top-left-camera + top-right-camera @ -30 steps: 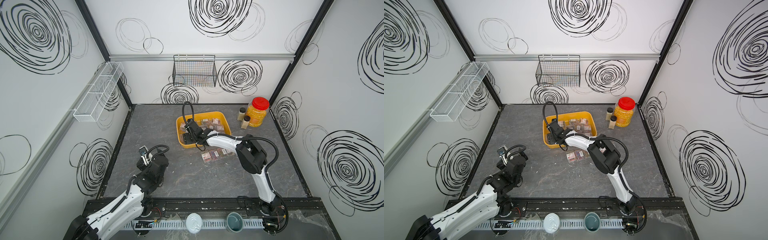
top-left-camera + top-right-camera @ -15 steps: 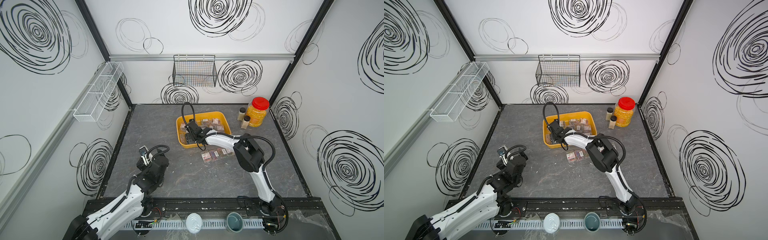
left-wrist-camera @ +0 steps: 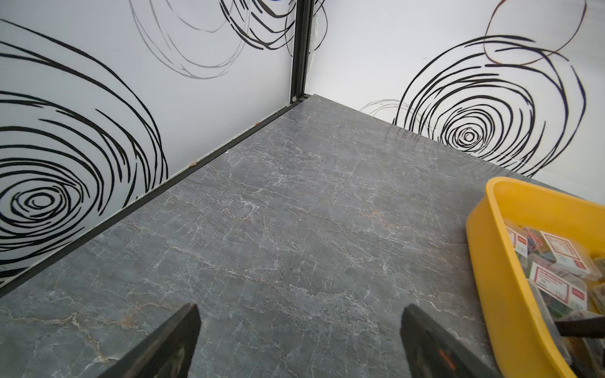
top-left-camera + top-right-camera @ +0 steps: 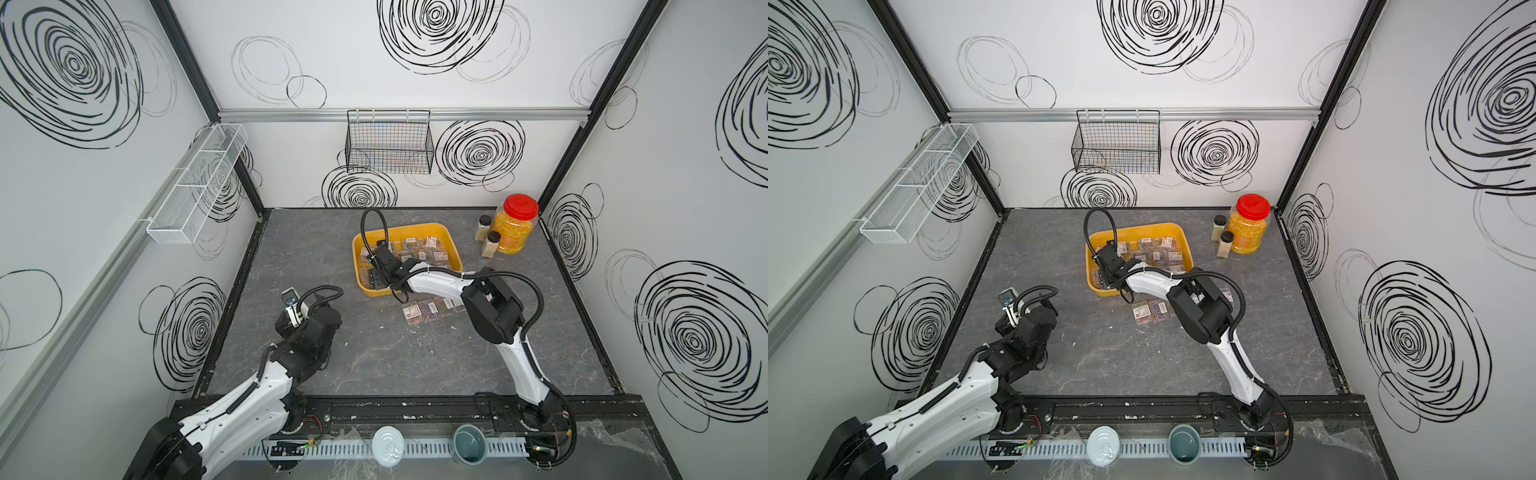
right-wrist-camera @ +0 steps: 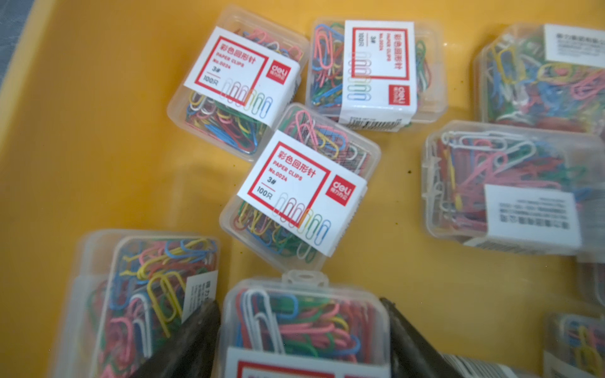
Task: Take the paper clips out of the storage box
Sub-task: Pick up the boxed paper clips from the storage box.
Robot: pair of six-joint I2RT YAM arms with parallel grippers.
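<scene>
The right arm's fingers (image 5: 196, 340) straddle one small clear plastic case of multicoloured paper clips (image 5: 304, 320) in the shallow yellow-orange plastic tray (image 4: 415, 227), mid-frame in a top view, placed for a lift; whether they pinch it I cannot tell. The left arm's fingers (image 3: 170, 340) gape over bare grey tabletop (image 3: 278, 229), aside.

Shows red-lidded jar (image 4: 515, 226) just beside two small bottles (image 4: 491, 245) at grey worktop's (image 4: 415, 365) far right corner, black wire basket (image 4: 388, 143) and white mesh rack (image 4: 195, 187) on walls.
</scene>
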